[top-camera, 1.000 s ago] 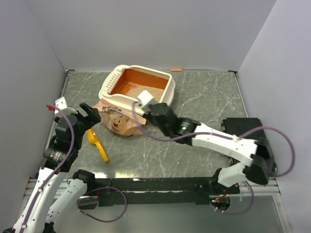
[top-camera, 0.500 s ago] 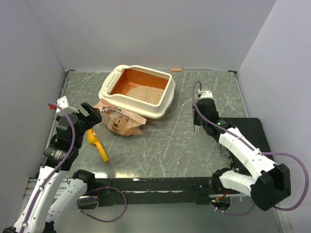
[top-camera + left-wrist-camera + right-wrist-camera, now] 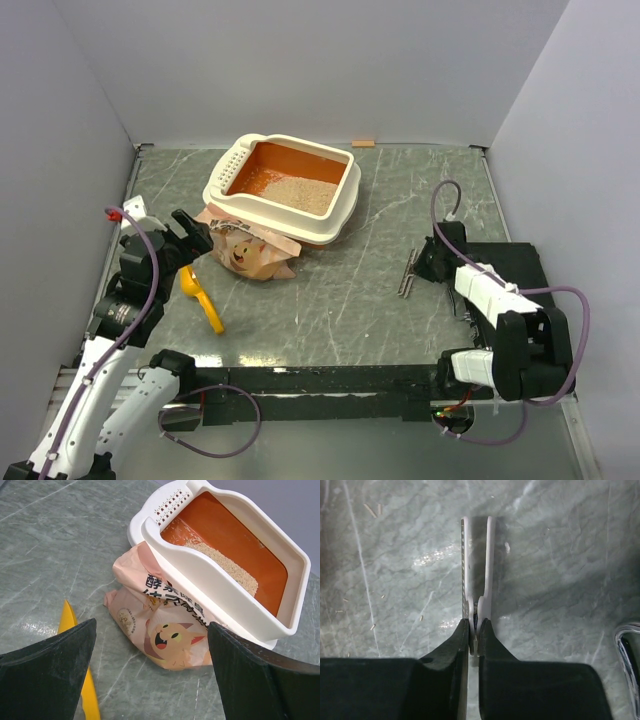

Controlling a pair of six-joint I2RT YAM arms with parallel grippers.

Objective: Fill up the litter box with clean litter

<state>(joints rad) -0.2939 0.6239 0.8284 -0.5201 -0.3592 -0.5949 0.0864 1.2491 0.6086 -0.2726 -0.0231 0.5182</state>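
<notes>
The litter box (image 3: 218, 187) stands at the back middle, cream-white outside and orange inside, also in the left wrist view (image 3: 210, 580). Clean litter (image 3: 300, 192) lies in a pale heap inside it (image 3: 225, 566). My left gripper (image 3: 190, 236) is open and empty, left of the tan paper bag (image 3: 245, 252); in its wrist view (image 3: 150, 680) the bag (image 3: 160, 625) lies ahead between the jaws. My right gripper (image 3: 424, 266) is shut on a grey-white clip (image 3: 408, 272), low over the table at the right; its wrist view (image 3: 474, 635) shows the clip (image 3: 477, 565) pinched by its handles.
A yellow-orange scoop (image 3: 203, 300) lies on the table near the left gripper, its handle in the left wrist view (image 3: 67, 622). A flat black box (image 3: 512, 268) sits at the right edge under the right arm. Grey walls close in the table on three sides.
My right arm has swung away from the litter box to the right and come down near the black box with the clip. The left arm has barely shifted.
</notes>
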